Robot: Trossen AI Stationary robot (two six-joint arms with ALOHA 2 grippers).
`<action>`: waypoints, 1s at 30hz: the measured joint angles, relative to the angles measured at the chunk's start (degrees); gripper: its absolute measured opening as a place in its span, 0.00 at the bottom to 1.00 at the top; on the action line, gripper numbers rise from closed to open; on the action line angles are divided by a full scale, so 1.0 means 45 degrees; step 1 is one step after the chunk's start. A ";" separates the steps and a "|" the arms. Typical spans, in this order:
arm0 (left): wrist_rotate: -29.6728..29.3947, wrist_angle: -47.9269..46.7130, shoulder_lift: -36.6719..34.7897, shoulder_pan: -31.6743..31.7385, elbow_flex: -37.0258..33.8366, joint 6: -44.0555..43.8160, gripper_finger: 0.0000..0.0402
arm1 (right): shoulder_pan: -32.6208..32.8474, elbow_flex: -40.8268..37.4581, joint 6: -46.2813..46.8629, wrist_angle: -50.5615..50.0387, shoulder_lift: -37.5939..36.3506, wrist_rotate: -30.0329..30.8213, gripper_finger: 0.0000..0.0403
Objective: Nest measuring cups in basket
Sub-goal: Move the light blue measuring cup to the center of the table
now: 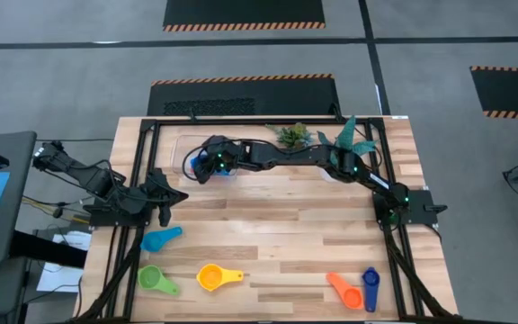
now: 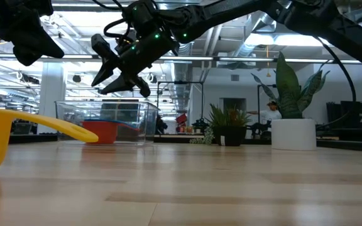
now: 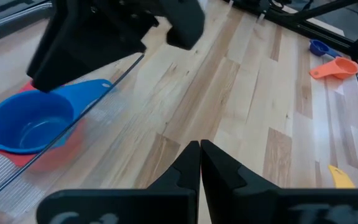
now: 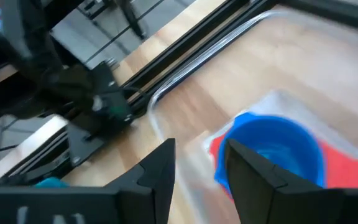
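Two cups, we judge, are nested: the blue plastic measuring cup point(image 4: 272, 152) sits in the red plastic measuring cup point(image 3: 27, 152) inside the clear plastic basket point(image 2: 105, 119) at the table's far left. Right gripper point(image 2: 121, 72) hangs just above it, fingers apart, holding nothing; left gripper point(image 3: 199, 163) waits shut at left. Next calls for fetching the light blue cup point(image 1: 160, 238), green cup point(image 1: 156, 279), yellow cup point(image 1: 216, 276), orange cup point(image 1: 344, 290) or dark blue cup point(image 1: 370, 288), all near. Pale wooden table point(image 1: 277, 225); potted plants point(image 2: 288, 119) and workshop beyond.

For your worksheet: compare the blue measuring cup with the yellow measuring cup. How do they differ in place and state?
The blue measuring cup sits inside the basket, nested in a red cup; the yellow measuring cup lies loose on the table, outside it. The blue one lies below the open right gripper; the yellow one lies away from both arms. Both sit mouth-up.
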 joint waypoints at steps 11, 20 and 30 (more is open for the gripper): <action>0.0482 0.0005 0.0003 -0.0003 0.0000 0.0000 0.00 | 0.0014 -0.0019 -0.2418 -0.2225 -0.0756 -0.0305 0.28; 0.0595 0.0010 0.0003 0.0000 0.0000 -0.0765 0.00 | 0.0262 -0.0010 -0.3622 -0.4984 -0.3462 0.2209 0.09; -0.0425 0.0253 0.0834 0.0645 0.0012 -0.2249 0.00 | 0.2148 0.0005 -0.4090 -0.9722 -0.6715 0.6565 0.01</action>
